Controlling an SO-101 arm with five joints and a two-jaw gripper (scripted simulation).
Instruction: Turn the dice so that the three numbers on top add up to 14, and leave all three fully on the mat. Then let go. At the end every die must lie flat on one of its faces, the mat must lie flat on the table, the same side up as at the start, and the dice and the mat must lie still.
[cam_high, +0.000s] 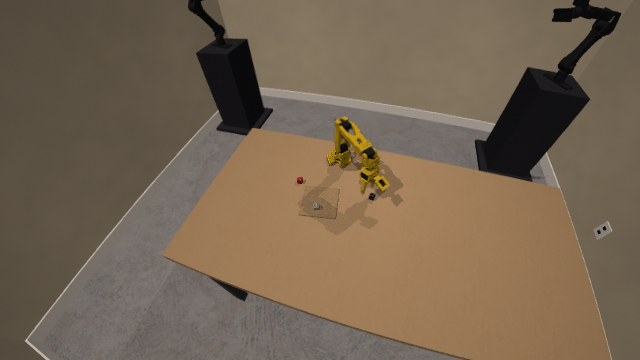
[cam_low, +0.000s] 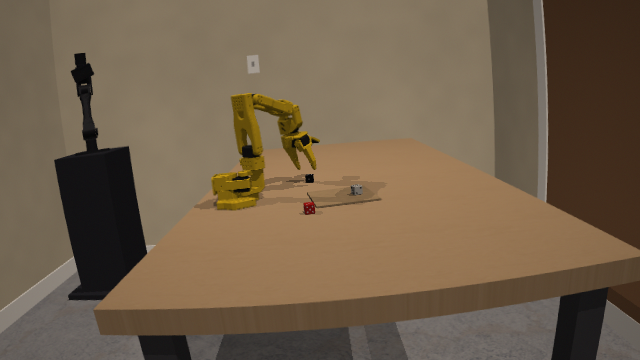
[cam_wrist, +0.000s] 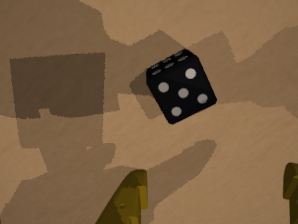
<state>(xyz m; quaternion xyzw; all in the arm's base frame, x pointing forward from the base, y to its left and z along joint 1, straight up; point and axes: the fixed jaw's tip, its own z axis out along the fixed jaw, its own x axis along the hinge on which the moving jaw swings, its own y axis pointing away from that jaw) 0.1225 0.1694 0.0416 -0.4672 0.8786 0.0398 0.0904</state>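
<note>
wooden surface (cam_high: 425, 260) carrying all items. yellow arm (cam_low: 250, 145) based near the far edge, bent over and reaching downward. thin brown mat (cam_high: 320, 202) lying flat on the surface, near the arm's base. gripper (cam_low: 306, 159) raised above the surface, jaws partly spread, pinching nothing. black die (cam_wrist: 181, 86) lying flat on bare surface, off the mat, below and just ahead of the jaws, not touched; five pips on top. white die (cam_low: 356, 189) resting on the mat, top number too small to read. red die (cam_low: 309, 208) on bare surface just beside a mat corner, off the mat, well apart from the black die; top number not readable.
</note>
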